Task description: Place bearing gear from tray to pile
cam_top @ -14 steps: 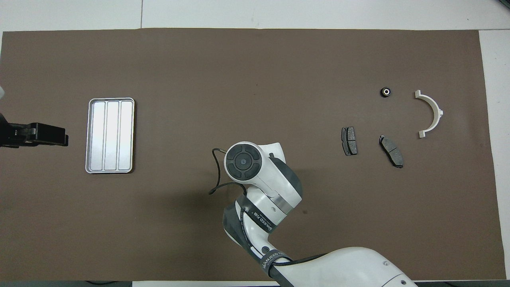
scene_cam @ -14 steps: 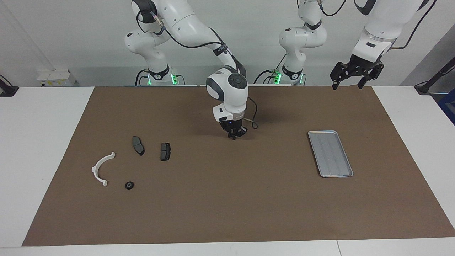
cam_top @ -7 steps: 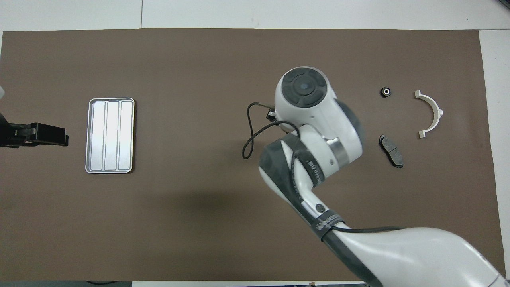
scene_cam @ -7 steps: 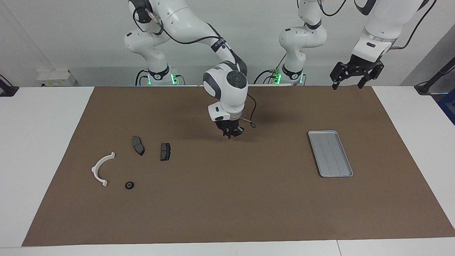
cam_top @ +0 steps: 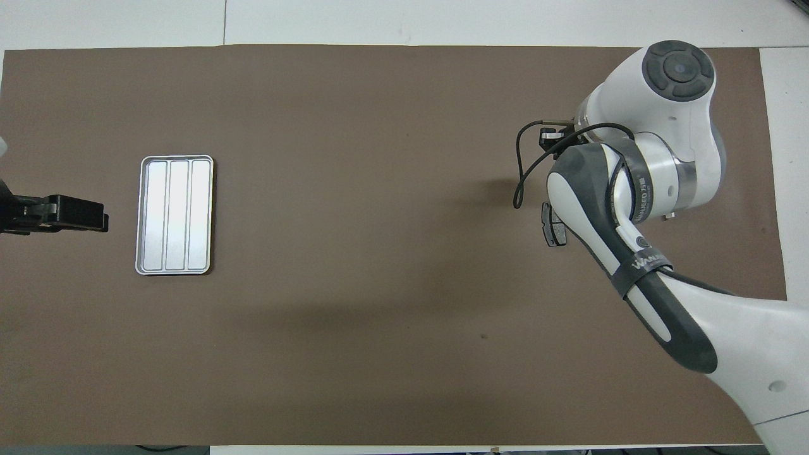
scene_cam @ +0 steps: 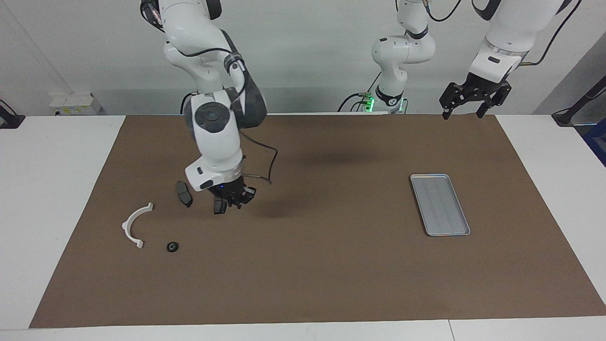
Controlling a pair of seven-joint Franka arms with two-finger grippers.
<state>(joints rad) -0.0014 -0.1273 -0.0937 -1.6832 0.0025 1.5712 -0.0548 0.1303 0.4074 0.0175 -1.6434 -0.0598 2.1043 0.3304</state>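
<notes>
The silver-grey tray (scene_cam: 440, 203) lies on the brown mat toward the left arm's end, with nothing in it; it also shows in the overhead view (cam_top: 175, 215). The pile lies toward the right arm's end: a white semicircular bracket (scene_cam: 136, 225) and two dark grey pads (scene_cam: 183, 193) (scene_cam: 218, 205). A small black bearing gear (scene_cam: 172, 246) lies on the mat beside the bracket, farther from the robots. My right gripper (scene_cam: 235, 200) hangs above the mat beside the pad nearer the table's middle. My left gripper (scene_cam: 463, 112) is open and waits raised over the mat's edge near its base.
The brown mat (scene_cam: 312, 265) covers most of the white table. In the overhead view the right arm (cam_top: 632, 183) hides the bracket, the gear and one pad; part of the other pad (cam_top: 551, 229) shows beside it.
My right arm has swung from over the mat's middle to the pile and risen beside one pad. The left arm, tray and pile parts have not moved.
</notes>
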